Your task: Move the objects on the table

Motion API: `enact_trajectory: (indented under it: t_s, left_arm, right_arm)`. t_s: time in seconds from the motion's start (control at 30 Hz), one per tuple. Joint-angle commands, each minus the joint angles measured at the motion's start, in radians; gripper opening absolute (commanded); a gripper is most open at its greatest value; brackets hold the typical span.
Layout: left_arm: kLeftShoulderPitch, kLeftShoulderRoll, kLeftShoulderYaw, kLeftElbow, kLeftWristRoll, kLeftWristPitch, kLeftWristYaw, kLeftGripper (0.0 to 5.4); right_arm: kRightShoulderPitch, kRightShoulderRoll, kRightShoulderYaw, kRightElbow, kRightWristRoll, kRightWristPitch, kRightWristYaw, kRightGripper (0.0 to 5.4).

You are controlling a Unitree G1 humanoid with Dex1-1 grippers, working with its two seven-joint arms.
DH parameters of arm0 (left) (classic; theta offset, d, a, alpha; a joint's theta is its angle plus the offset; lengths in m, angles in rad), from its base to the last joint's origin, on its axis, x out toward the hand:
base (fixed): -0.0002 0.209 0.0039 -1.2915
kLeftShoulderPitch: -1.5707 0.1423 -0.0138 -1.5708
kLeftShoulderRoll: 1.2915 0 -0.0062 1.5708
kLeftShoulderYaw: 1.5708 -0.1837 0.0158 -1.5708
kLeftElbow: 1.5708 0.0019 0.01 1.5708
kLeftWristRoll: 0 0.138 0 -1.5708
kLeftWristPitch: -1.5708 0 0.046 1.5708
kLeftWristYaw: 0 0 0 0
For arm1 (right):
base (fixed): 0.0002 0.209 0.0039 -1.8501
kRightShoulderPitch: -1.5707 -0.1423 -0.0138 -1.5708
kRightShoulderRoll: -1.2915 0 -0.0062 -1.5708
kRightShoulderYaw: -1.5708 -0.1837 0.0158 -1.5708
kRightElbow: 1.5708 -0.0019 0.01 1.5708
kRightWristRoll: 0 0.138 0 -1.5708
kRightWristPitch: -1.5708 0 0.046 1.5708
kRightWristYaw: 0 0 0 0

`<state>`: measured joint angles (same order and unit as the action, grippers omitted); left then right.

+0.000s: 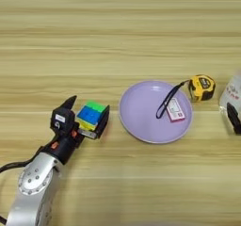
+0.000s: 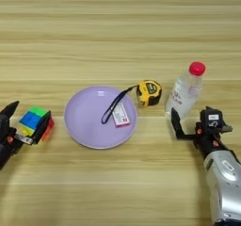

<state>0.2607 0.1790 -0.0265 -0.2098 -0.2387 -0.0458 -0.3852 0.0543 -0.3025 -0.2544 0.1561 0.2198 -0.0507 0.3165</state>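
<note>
The cube [image 1: 92,116] sits on the table [image 1: 117,32] just left of the plate [image 1: 141,121], between the two black fingers of the left gripper [image 1: 86,114]. One finger lies along its right side and the other points up at its left, but the gripper is wide open around the cube, not clamped on it. The cube rests tilted, blue and green faces up.

If the cube is the thing being moved now, I'd want a firm, square hold before any lift, since a tilted cube can twist out of a two-finger pinch. The plate rim is right beside it, so it should rise clear before going sideways.

The bottle [image 2: 184,94] stands upright to the right of the plate, red cap [image 2: 197,68] on. The right gripper [image 2: 188,124] is spread around its base, one finger at the bottle's left foot; I judge it not closed on it yet. A low grip on a tall bottle could tip it.

The tape measure [image 2: 149,92] lies just off the plate's upper right edge. The plate itself holds only the measure's strap [image 2: 113,106] and tag [image 2: 121,115].
</note>
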Motion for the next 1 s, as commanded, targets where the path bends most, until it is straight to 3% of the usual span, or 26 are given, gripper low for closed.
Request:
enact_trajectory:
  t_s: [0.03, 0.37, 0.53, 1.0]
  left_arm:
    - [0.006, 0.011, -0.012, 0.006, 0.029, 0.011, 0.004, 5.4]
    - [-0.009, 0.002, -0.01, 0.058, 0.036, -0.002, 0.01, 5.4]
    - [-0.022, -0.002, -0.018, 0.105, 0.071, -0.021, 0.023, 5.4]
    - [-0.071, -0.021, -0.008, 0.22, 0.074, -0.058, 0.021, 5.4]
  right_arm:
    - [-0.013, -0.011, -0.013, 0.004, 0.007, 0.006, 0.0, 5.37]
    - [-0.014, -0.013, -0.014, 0.005, 0.008, 0.005, 0.002, 5.37]
    - [-0.014, -0.013, -0.015, 0.004, 0.009, 0.005, 0.001, 5.37]
    - [-0.015, -0.011, -0.012, -0.003, 0.007, 0.009, -0.001, 5.37]
